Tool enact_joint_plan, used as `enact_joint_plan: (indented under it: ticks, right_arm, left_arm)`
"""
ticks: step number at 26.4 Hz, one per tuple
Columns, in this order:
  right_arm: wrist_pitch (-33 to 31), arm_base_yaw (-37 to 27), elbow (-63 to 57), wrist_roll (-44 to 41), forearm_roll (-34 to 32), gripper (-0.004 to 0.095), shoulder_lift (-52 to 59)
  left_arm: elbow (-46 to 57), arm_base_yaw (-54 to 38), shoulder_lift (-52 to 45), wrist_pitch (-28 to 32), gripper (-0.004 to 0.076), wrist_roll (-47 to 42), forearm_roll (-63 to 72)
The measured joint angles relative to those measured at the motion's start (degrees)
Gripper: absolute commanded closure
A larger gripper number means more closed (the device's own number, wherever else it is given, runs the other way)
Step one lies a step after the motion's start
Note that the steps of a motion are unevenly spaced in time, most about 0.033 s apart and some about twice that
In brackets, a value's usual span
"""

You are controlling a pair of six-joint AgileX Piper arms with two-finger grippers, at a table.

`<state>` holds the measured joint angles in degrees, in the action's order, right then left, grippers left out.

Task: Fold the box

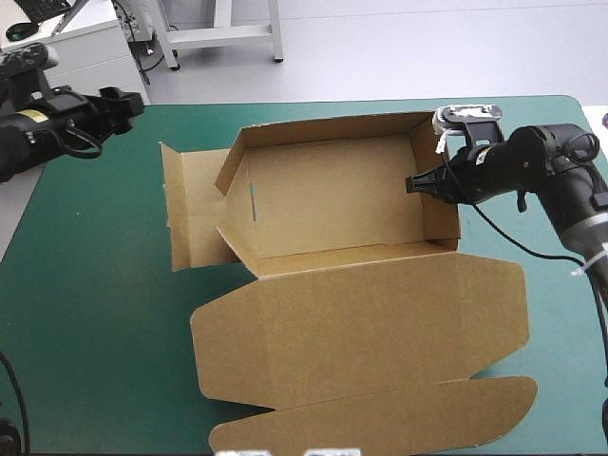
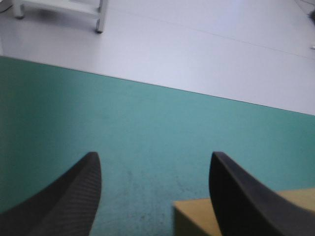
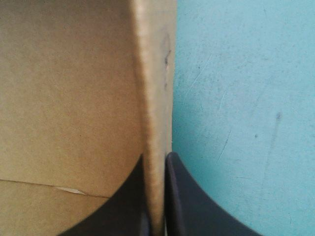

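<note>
The box (image 1: 332,209) lies mid-table as an open tray with walls raised, its lid (image 1: 361,332) flat toward the near edge and a flap (image 1: 195,204) flat on the left. The right gripper (image 1: 415,184) is at the tray's right wall (image 3: 155,73), about midway along it. Its fingers pinch the board, one inside the tray and one outside over the teal-green cover (image 1: 95,313). The left gripper (image 2: 155,162) hangs near the table's far left corner, apart from the box, fingers spread over bare cover. A brown corner of the box shows just beside one finger.
</note>
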<state>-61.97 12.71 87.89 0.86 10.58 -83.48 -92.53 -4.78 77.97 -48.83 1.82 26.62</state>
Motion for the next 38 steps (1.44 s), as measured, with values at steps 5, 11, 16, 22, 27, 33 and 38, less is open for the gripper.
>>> enact_joint_plan:
  ticks: [5, 11, 16, 22, 27, 33, 38]
  right_arm:
    - [0.7, 0.0, 0.0, 0.2, 0.4, 0.0922, 4.2]
    - [0.9, 0.0, 0.0, 1.6, 4.1, 0.0922, 6.9]
    - [1.0, 0.0, 0.0, 2.4, 5.7, 0.0922, 6.9]
    - [1.3, 0.0, 0.0, 2.5, 5.7, 0.0922, 6.9]
    - [1.3, 0.0, 0.0, 2.5, 5.7, 0.0922, 6.9]
    - [1.3, 0.0, 0.0, 3.8, 7.2, 0.0922, 6.9]
    - [1.3, 0.0, 0.0, 6.2, 11.5, 0.0922, 5.7]
  left_arm:
    - [0.0, -9.9, 2.1, -5.6, 0.0349, -1.2, 0.1]
    - [3.6, -14.6, 5.4, -14.4, 0.0354, 3.0, -1.4]
    - [10.2, -14.6, 6.4, -16.1, 0.0386, 9.5, -2.7]
    - [13.8, -14.6, 6.4, -15.3, 0.0408, 12.0, -1.7]
    - [13.8, -14.6, 6.4, -14.4, 0.0302, 14.1, -0.4]
    - [13.8, -11.7, 6.5, -12.3, 0.0163, 15.2, 0.0]
    - [13.8, -7.1, 8.1, -15.4, 0.0163, 19.2, 8.8]
